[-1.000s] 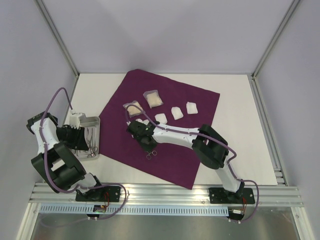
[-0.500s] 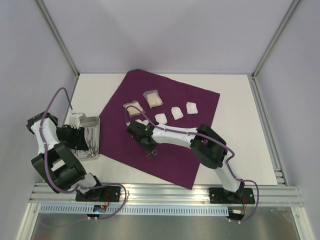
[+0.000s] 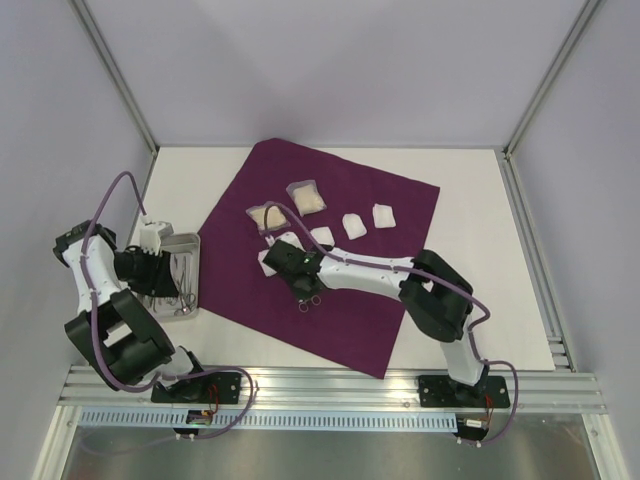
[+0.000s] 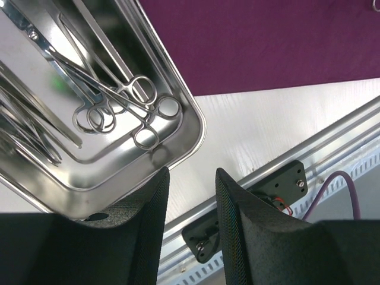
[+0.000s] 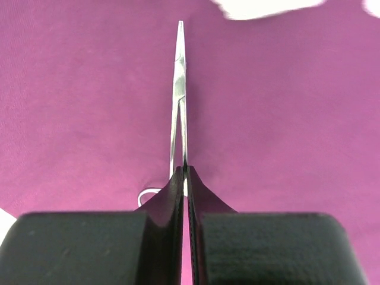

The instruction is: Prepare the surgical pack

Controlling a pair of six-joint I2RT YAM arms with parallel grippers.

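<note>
Top view: the right end effector (image 3: 303, 283) has shifted right and closed on the forceps (image 3: 313, 298), over the drape (image 3: 350, 325) spread flat on the table (image 3: 470, 220).

Left wrist: the left end effector (image 4: 190, 225) hangs half open and empty above the tray (image 4: 181, 89).

Right wrist: the forceps' long axis points straight ahead. The drape lies directly beneath, so the right arm is the nearer one.

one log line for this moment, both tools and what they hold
left tool: open, by instrument tray | right tool: shut on forceps | surgical pack: spread flat

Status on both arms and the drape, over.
Left gripper open, over instrument tray edge. Right gripper shut on forceps over drape. Drape spread flat, gauze packs on it.
</note>
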